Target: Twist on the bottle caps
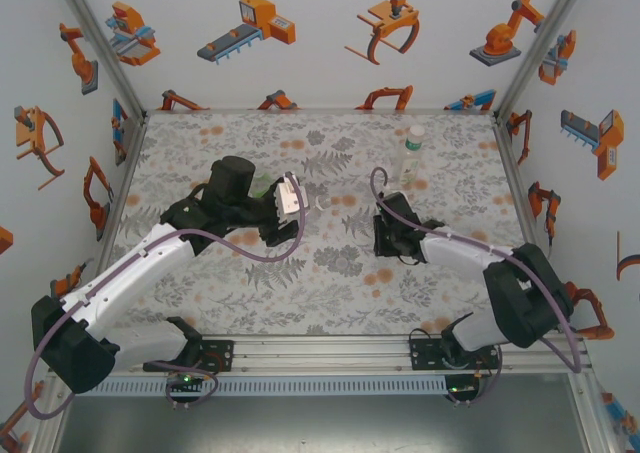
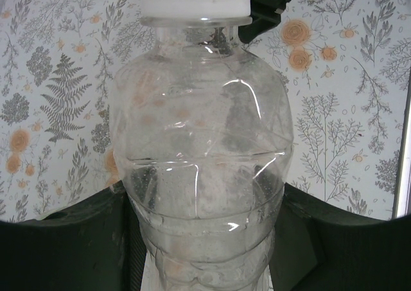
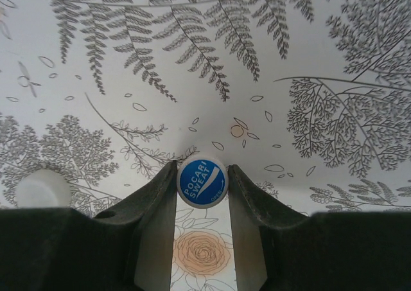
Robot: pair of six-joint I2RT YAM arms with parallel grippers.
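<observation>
Right gripper [image 3: 202, 183] clamps blue cap [image 3: 202, 180] by its very tips, close to the table [image 3: 192, 79]: 1 slip drops it. Left gripper [image 2: 205, 252] grips clear bottle [image 2: 202, 143] mid-table; thin wall may flex, risking cross-threading

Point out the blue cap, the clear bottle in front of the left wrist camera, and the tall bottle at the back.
blue cap [image 3: 201, 182]: right wrist view, on its printed top.
clear bottle [image 2: 202, 156]: left wrist view, on its body wall.
tall bottle [image 1: 411, 158]: top external view, mid-body.

White walls [image 1: 320, 33], orange robot stickers [image 1: 250, 28], floral tablecloth [image 1: 340, 263].
</observation>
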